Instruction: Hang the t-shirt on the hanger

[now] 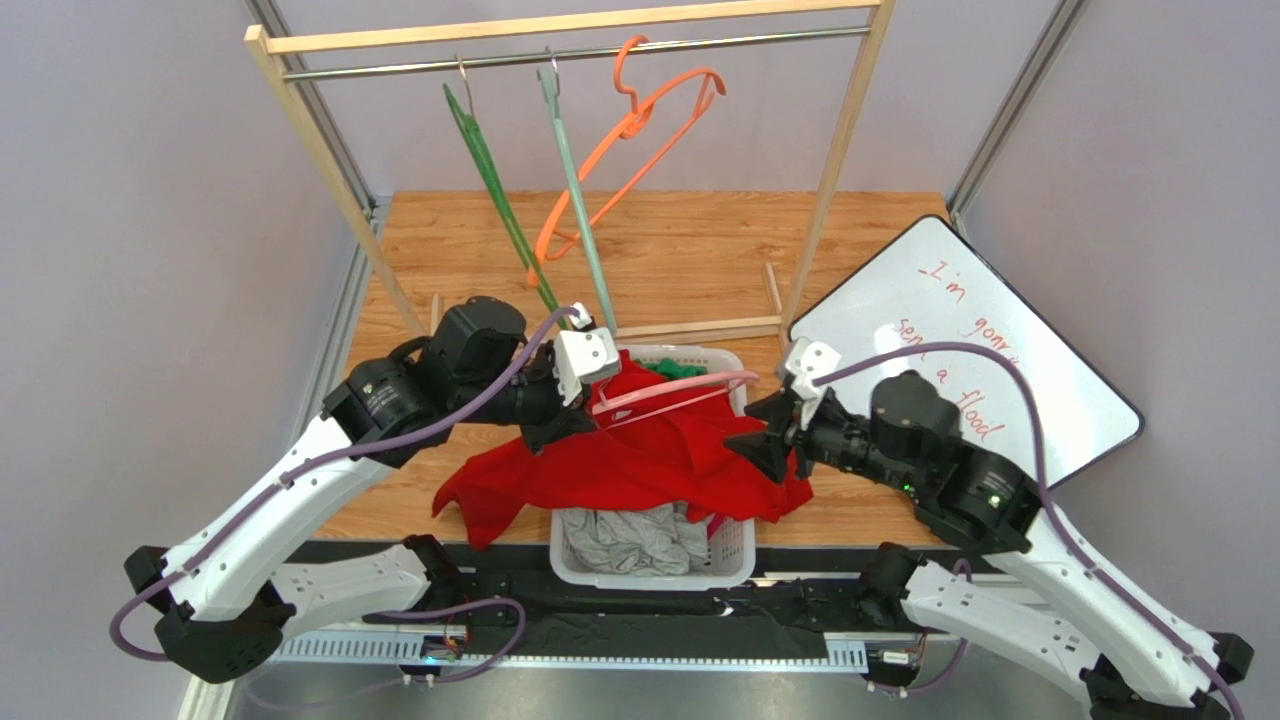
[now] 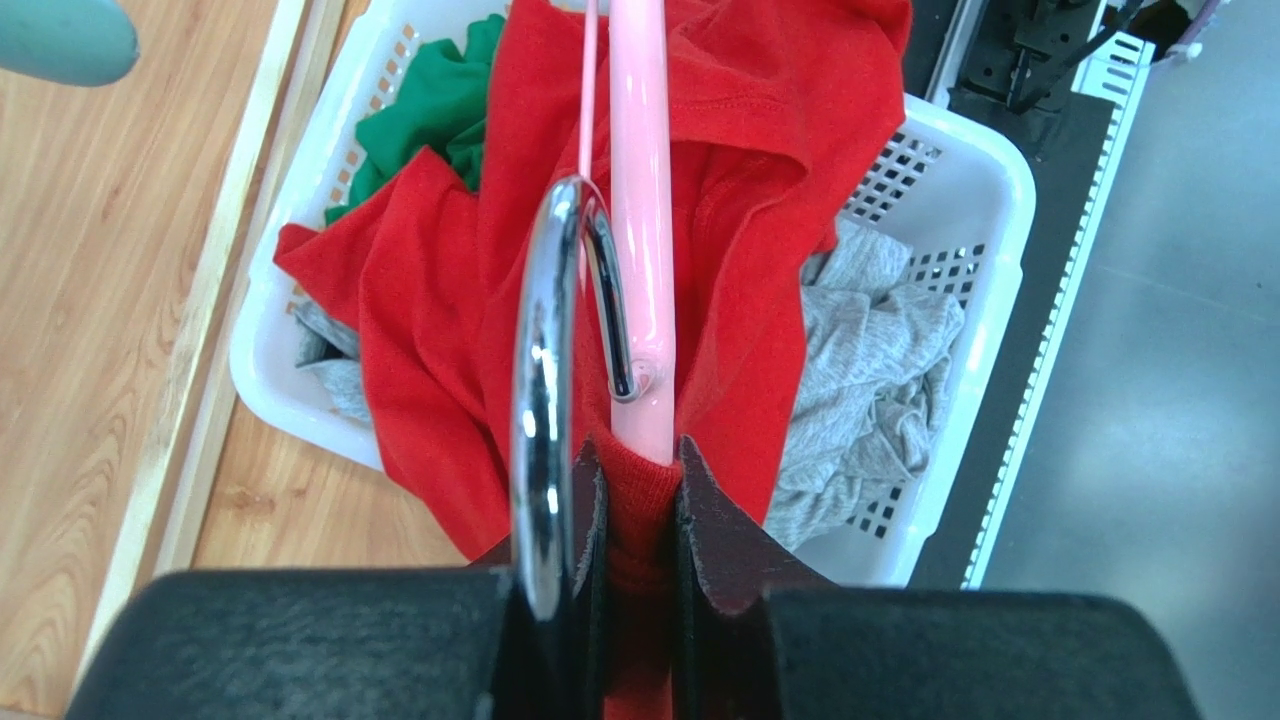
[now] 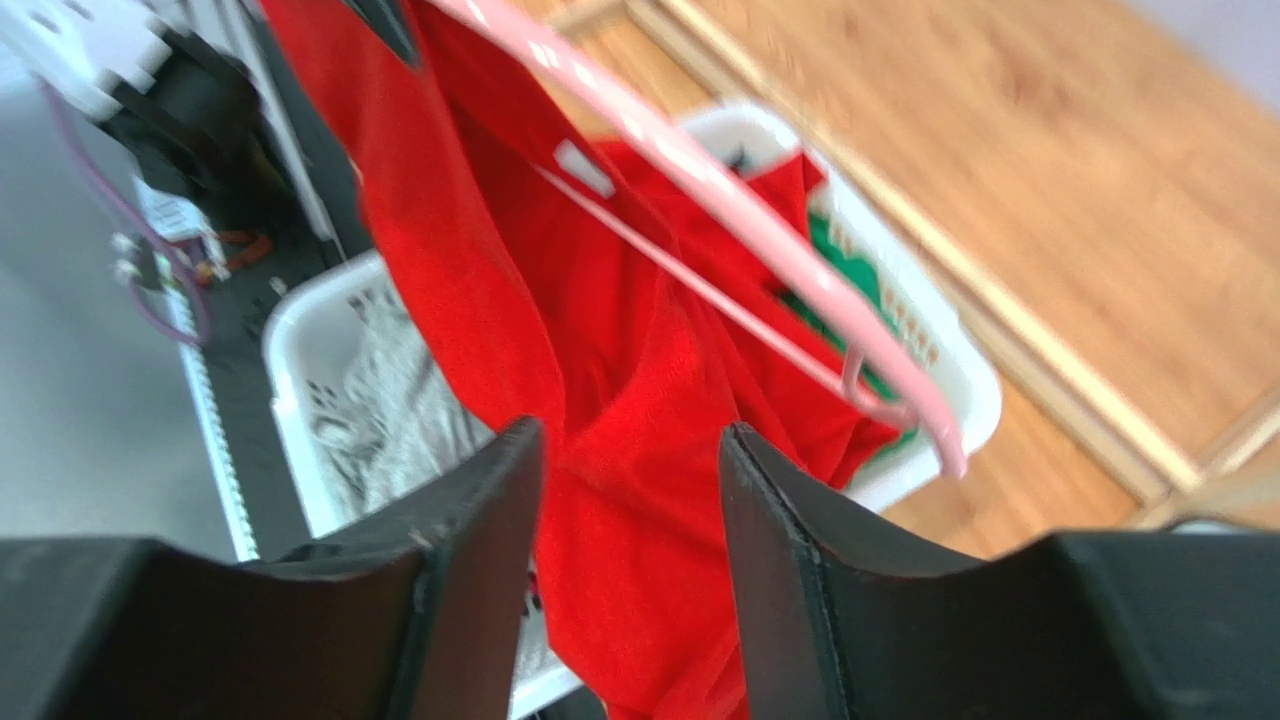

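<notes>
The t-shirt (image 1: 631,458) drapes over the basket (image 1: 579,558); the hanger (image 1: 669,390) lies across its top.

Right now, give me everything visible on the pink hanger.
The hanger is thin, glossy pale pink plastic with a chrome metal hook. The left gripper is shut on its neck end along with a fold of the t-shirt. It lies roughly level above the white basket, with red cloth draped around it. In the right wrist view one shoulder arm and the thin lower bar stick out bare, its hooked tip uncovered.
</notes>
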`<state>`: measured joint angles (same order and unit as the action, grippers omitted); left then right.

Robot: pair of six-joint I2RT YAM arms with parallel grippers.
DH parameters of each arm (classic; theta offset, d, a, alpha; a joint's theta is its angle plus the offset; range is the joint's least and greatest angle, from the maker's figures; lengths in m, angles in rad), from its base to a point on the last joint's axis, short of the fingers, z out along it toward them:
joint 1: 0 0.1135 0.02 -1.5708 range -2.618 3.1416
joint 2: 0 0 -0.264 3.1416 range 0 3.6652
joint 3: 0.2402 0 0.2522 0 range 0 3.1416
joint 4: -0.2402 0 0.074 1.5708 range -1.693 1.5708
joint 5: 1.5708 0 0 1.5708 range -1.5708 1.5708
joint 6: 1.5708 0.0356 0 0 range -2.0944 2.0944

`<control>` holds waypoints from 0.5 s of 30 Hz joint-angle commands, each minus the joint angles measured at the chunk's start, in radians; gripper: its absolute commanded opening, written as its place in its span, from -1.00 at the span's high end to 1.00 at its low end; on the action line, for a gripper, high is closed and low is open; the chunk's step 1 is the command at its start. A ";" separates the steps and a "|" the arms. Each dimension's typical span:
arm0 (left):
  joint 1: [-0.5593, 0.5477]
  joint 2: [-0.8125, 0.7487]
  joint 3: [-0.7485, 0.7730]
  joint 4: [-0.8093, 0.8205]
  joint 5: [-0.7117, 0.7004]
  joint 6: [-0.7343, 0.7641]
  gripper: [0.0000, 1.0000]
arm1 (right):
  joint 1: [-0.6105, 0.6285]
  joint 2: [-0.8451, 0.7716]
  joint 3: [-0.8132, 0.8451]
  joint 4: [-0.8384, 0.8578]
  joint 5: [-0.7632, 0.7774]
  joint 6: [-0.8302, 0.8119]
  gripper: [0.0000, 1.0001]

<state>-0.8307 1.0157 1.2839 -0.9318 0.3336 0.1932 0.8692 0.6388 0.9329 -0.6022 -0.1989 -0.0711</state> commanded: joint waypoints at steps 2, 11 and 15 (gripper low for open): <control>0.007 -0.002 0.055 0.054 -0.005 -0.074 1.00 | 0.079 0.100 -0.095 0.088 0.189 0.047 -0.12; 0.019 -0.002 0.046 0.068 -0.016 -0.072 1.00 | 0.203 0.182 -0.108 0.194 0.403 0.092 -0.31; 0.025 0.004 0.048 0.077 -0.018 -0.075 1.00 | 0.228 0.216 -0.111 0.193 0.449 0.116 -0.31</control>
<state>-0.8158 1.0214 1.2903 -0.9268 0.3222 0.1371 1.0710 0.8303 0.8169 -0.4843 0.1635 -0.0006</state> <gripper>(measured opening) 0.162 0.652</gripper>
